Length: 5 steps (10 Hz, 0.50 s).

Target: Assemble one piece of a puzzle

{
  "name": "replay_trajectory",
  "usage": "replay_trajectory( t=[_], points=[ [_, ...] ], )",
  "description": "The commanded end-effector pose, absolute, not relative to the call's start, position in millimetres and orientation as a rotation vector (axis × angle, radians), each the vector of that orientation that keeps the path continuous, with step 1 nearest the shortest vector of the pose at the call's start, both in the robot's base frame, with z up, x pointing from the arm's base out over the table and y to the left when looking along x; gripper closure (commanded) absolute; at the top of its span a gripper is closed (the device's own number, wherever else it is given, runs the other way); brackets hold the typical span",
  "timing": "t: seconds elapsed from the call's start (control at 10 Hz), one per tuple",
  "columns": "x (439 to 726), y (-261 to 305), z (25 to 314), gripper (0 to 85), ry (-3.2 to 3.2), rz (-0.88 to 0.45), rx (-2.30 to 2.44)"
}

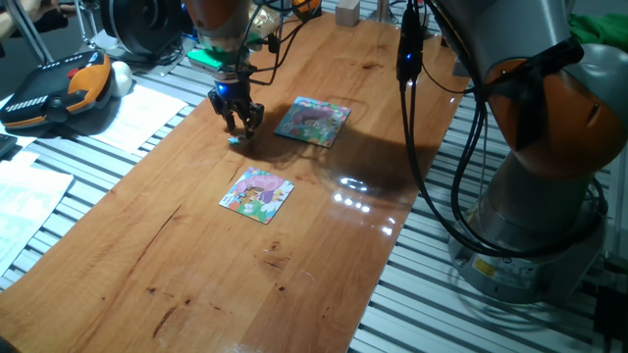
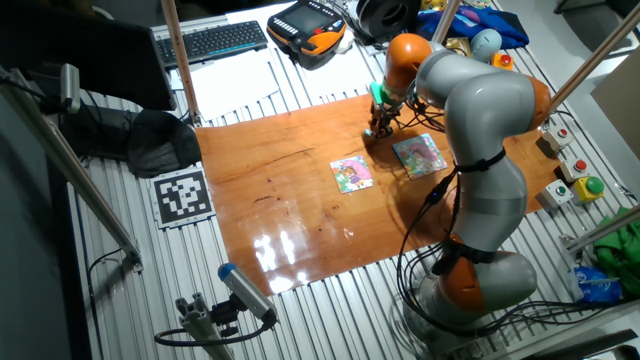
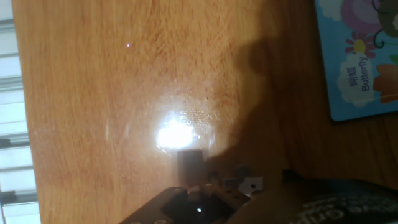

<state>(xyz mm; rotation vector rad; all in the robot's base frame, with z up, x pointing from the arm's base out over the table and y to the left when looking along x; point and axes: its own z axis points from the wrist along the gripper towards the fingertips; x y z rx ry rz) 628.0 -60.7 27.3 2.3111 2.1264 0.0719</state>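
One fixed view: piece [image 1: 235, 139] under pincer [image 1: 240, 126], orientation unreadable.

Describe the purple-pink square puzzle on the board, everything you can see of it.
The puzzle is a small, thin, flat square that looks like printed card. It shows a cartoon picture, mostly purple-pink, with green, yellow and orange patches along one edge. It lies face up on the wooden board, turned at a slant to the board's edges. Nothing touches it; the gripper is some way off.

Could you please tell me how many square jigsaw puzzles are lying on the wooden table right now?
2. The purple-pink puzzle lies near the middle of the board; the light-blue-bordered puzzle lies farther back, beside the gripper. None looks hidden, though the arm covers part of the table.
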Motion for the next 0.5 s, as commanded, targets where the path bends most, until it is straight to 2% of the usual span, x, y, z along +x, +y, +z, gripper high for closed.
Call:
replay_trajectory(
  t=[0.0,0.4],
  points=[
    [628.2,-60.5,26.2,34.0,2.127,0.072,2.310],
    [629.4,-59.7,21.0,34.0,2.130,0.076,2.296]
  ],
)
